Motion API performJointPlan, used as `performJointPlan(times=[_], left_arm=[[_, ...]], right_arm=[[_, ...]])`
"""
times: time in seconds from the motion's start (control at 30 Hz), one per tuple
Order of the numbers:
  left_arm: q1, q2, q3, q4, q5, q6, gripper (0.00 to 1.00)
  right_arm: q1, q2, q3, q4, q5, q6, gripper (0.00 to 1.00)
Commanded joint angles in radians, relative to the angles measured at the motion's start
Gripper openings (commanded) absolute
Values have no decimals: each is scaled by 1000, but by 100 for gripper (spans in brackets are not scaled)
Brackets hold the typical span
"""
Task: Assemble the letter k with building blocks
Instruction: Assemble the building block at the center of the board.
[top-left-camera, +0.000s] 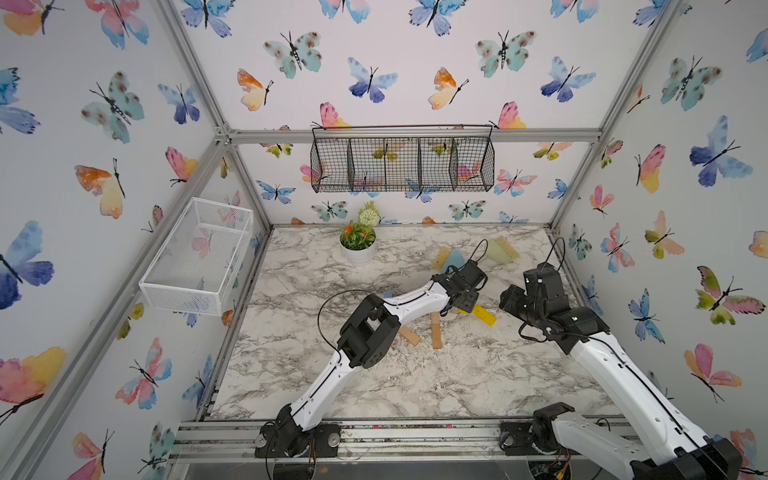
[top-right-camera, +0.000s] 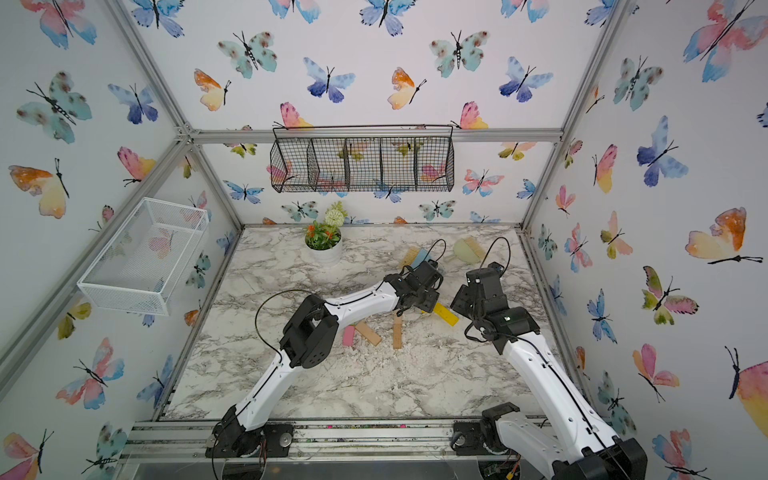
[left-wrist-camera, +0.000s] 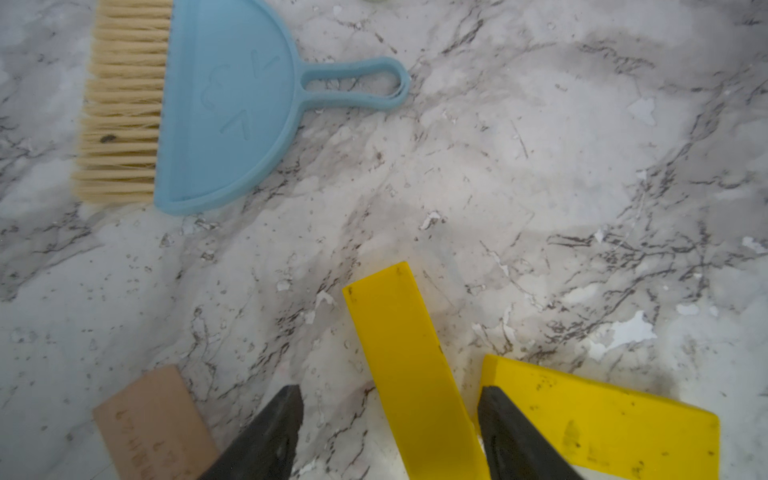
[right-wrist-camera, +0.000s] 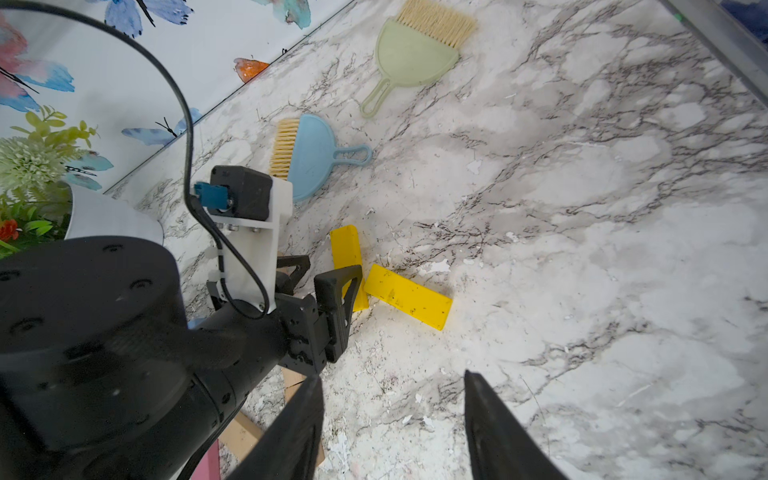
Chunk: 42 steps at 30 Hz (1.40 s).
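Note:
Two yellow building blocks lie side by side on the marble right of centre. One yellow bar (left-wrist-camera: 403, 357) lies between the fingers of my left gripper (left-wrist-camera: 390, 390), which is open, with a clear gap on one side. The other yellow bar (left-wrist-camera: 602, 419) lies just outside one finger. In a top view the left gripper (top-left-camera: 465, 305) hides most of this pair. Two tan bars (top-right-camera: 368, 332) (top-right-camera: 397, 330) and a pink bar (top-right-camera: 348, 335) lie nearer the front, beside the left arm. My right gripper (right-wrist-camera: 392, 375) hangs open over bare marble, to the right of the yellow blocks.
A blue dustpan with brush (left-wrist-camera: 232, 104) and a green one (right-wrist-camera: 415, 58) lie behind the blocks. A potted plant (top-left-camera: 358, 249) stands at the back. A white basket (top-left-camera: 195, 257) and a black wire basket (top-left-camera: 403, 164) hang on the walls.

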Motion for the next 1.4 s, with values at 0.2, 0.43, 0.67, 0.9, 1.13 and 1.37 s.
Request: performJointPlan(times=[0.2,0.43,0.67,0.9,1.13,1.37], left_arm=[[1,38,9,-26,-10,-6,65],[1,44,14,-37,-18,17,43],[2,19,-5,-36,-18,53,27],[7,-16,-18,-33,-32,83,25],[18,-77,-97,-30,-59,95,26],[30,-95,-134,-30,-56,100,26]], right_arm=[[-3,9,-22,30,-20,8,56],[-3,9,-24,30,-16,9,56],[-3,10,-30,36,-25,12,56],[-3,3,-30,34,-25,13,56],[-3,8,-42,41,-41,14,56],[-3,7,-40,45,-43,17,56]])
